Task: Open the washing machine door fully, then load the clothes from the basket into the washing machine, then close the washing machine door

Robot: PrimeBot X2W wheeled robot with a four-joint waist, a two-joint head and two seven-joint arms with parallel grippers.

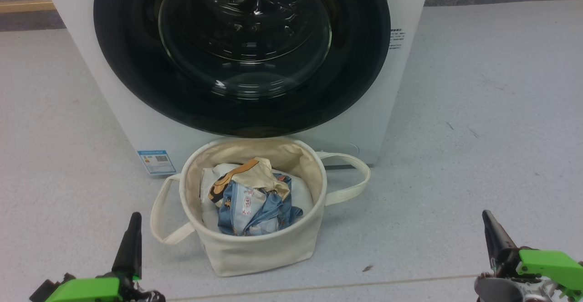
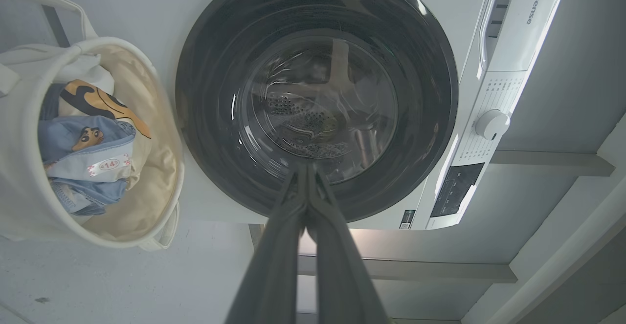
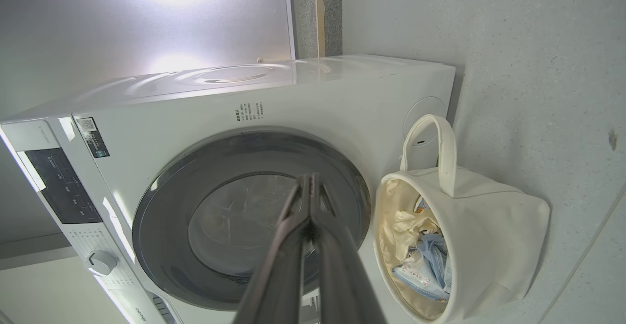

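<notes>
- Head view: washing machine door shut; clothes in basket just before it; left gripper and right gripper pinched closed, empty.
- Left wrist view: door stiff, likely slick; pull at rim.
- Right wrist view: clothes soft, light; pinch top fold.

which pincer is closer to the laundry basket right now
Left. The left pincer is close beside the left side of the basket, with only a narrow gap. The right pincer stands much farther off, out to the basket's right.

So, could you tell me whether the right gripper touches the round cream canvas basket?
Apart. In the head view, the right gripper sits at lower right, with bare grey floor between it and the basket.
</notes>
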